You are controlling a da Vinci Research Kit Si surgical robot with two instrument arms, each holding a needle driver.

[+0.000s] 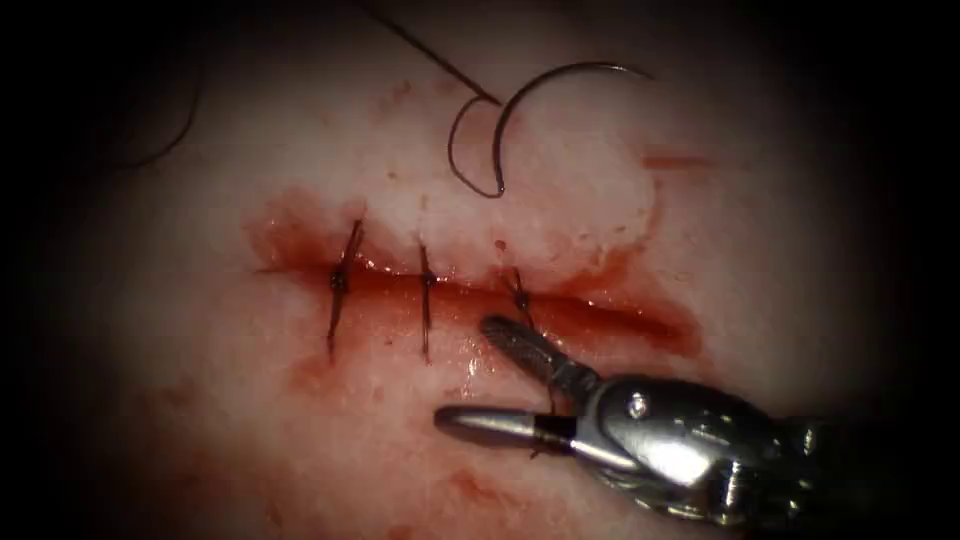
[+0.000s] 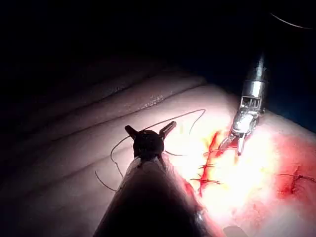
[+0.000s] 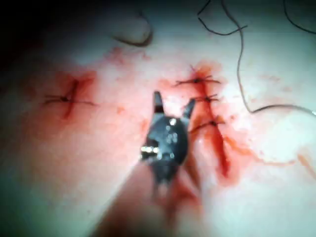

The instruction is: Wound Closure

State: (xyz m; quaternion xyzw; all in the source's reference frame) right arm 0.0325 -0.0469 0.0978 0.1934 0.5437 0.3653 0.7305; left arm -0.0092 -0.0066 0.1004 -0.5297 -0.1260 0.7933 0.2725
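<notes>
Tissue (image 1: 300, 440) with stitched cut (image 1: 600, 315), needle (image 1: 540, 95) lying free beyond it, right tool (image 1: 470, 375) fingers spread, empty, left tool (image 2: 150, 129) fingers spread, empty

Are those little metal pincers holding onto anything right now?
No. The right tool has its jaws spread open over the cut, empty. The left tool is open and empty too. The needle lies free on the tissue, above the cut.

A second, smaller cut (image 3: 66, 98) lies well apart from the main wound. It is crossed by one dark stitch (image 3: 49, 101) and stained around with red fluid (image 3: 81, 79). A loose curved thread end (image 1: 172, 138) lies at the endoscope view's far left.
</notes>
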